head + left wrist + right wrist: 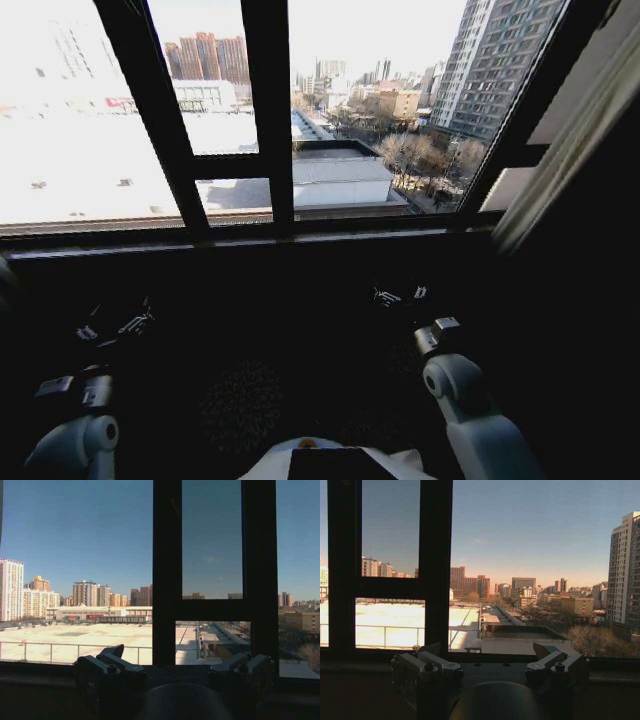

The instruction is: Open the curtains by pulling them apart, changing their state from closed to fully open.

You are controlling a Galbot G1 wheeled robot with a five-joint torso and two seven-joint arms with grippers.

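One pale pleated panel of the curtains (572,150) hangs bunched at the right edge of the window, leaving the glass uncovered. My left gripper (115,325) is held low in the shadow below the sill, left of centre. My right gripper (400,295) sits low on the right, well short of the curtain panel. In the left wrist view the left gripper (172,666) faces the window with its fingers apart and nothing between them. The right gripper (490,664) in the right wrist view also stands open and empty, facing the glass.
A dark window frame (270,110) with thick mullions spans the view, with a sill (250,240) beneath it and a city outside. The wall and floor below the sill are in deep shadow.
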